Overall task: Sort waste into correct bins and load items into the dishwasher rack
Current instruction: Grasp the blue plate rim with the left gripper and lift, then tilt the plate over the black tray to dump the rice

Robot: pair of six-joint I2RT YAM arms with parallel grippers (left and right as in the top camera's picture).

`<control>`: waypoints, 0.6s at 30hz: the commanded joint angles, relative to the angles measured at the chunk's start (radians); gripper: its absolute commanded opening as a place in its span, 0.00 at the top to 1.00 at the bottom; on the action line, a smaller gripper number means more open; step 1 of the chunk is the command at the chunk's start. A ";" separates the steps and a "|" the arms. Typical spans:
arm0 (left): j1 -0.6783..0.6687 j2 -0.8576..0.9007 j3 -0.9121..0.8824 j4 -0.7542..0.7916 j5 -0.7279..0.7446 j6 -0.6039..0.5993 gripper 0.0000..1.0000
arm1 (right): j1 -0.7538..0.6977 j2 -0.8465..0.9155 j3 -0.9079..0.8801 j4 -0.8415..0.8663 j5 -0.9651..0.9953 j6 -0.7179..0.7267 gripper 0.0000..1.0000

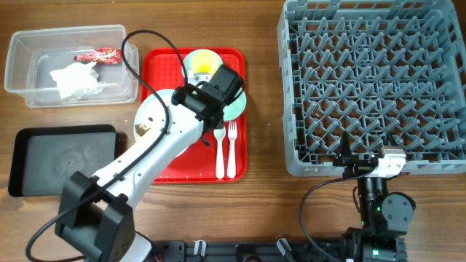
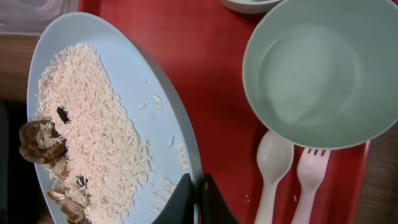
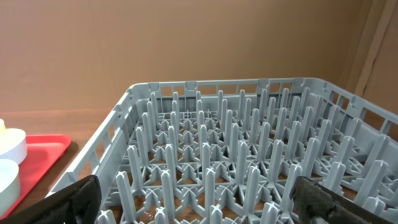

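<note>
Wooden bench [image 1: 262, 109] carries the work. The pale-blue plate [image 2: 137, 87] is held above the red serving tray [image 1: 200, 164], beside the mint-green bowl [image 2: 317, 74]. The left gripper [image 2: 199, 199] is pinched on the plate's near rim, with the edge between its closed fingers. Rice [image 2: 93, 124] and brown scraps [image 2: 37, 143] lie loose on the plate.

Judgement: hold level, carry over the black tray [image 1: 65, 160], then tip steadily away from the pinch. A one-edge hold may let the plate swing.

The left arm reaches diagonally from its base across the red tray, wrist pointing down. The right gripper [image 3: 199, 208] rests spread wide and empty at the rack [image 3: 205, 155].
</note>
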 commanded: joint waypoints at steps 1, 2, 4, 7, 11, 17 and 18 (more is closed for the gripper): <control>0.058 -0.047 0.024 -0.014 -0.052 -0.009 0.96 | 0.002 -0.005 -0.002 0.005 0.013 -0.012 0.00; 0.077 -0.053 0.024 -0.019 -0.052 -0.009 0.96 | 0.002 -0.005 -0.002 0.005 0.013 -0.012 0.00; 0.107 -0.065 0.024 -0.031 -0.058 -0.009 0.96 | 0.002 -0.005 -0.002 0.005 0.013 -0.012 0.00; 0.163 -0.091 0.024 -0.055 -0.078 -0.009 0.96 | 0.002 -0.005 -0.002 0.005 0.013 -0.012 0.00; 0.232 -0.126 0.024 -0.056 -0.077 -0.009 0.96 | 0.002 -0.005 -0.002 0.005 0.013 -0.012 0.00; 0.364 -0.147 0.024 -0.051 -0.065 -0.009 0.96 | 0.002 -0.005 -0.002 0.005 0.013 -0.012 0.00; 0.389 -0.147 0.024 -0.050 -0.062 -0.009 0.96 | 0.002 -0.005 -0.002 0.005 0.013 -0.012 0.00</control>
